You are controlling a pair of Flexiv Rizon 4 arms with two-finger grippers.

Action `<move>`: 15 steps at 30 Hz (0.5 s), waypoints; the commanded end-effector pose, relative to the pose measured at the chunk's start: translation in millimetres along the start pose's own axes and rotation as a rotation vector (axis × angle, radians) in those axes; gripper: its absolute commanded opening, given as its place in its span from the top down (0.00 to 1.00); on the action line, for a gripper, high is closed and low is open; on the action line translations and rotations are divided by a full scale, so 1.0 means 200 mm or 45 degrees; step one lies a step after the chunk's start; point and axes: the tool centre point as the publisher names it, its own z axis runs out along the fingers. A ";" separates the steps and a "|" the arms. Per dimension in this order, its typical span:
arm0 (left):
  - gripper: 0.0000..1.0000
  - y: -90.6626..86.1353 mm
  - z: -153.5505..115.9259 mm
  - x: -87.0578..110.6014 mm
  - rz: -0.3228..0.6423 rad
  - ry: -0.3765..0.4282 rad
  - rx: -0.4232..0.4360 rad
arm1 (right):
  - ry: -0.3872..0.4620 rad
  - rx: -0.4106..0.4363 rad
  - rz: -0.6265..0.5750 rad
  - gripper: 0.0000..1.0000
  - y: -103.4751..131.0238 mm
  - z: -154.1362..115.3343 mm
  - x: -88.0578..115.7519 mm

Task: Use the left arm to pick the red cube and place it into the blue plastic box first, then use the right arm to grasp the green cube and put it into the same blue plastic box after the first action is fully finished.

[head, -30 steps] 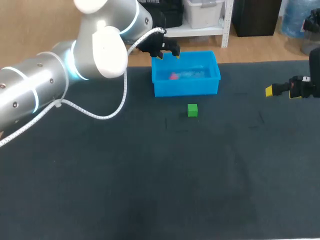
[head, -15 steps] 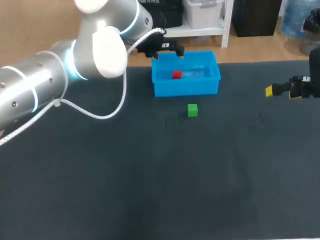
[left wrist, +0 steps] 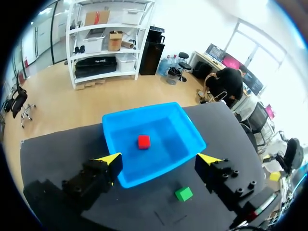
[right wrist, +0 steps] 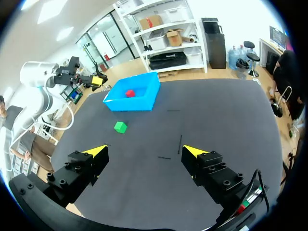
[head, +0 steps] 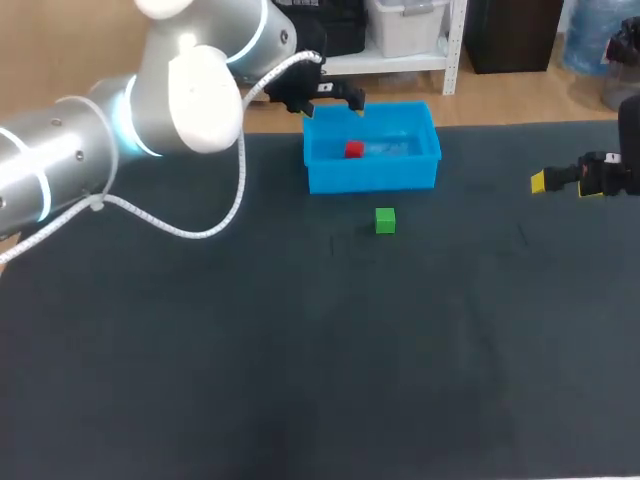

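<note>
Red cube (head: 353,149) sits in blue box (head: 372,178), green cube (head: 385,220) outside.

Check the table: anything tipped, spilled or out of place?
Nothing stands out. The red cube lies inside the blue box, which sits upright. The green cube rests on the table in front of it. The left gripper hangs open over the box's rear edge; the right gripper is open, off to the side.

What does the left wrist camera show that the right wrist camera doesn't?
Left wrist only: a close look down into the blue box between the open fingers of the left claw. Right wrist only: the open right claw and the left arm beside the box. Both: the red cube inside the box, the green cube outside it.
</note>
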 end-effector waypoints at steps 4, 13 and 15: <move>0.00 0.04 -0.17 0.12 -0.005 -0.019 -0.003 | 0.000 0.001 -0.001 0.00 0.00 0.00 0.00; 0.00 0.10 -0.31 0.25 -0.011 -0.014 -0.002 | 0.000 0.001 -0.001 0.00 0.00 0.00 0.00; 0.00 0.11 -0.33 0.28 -0.010 -0.012 0.001 | 0.000 0.001 -0.001 0.00 0.00 0.00 0.00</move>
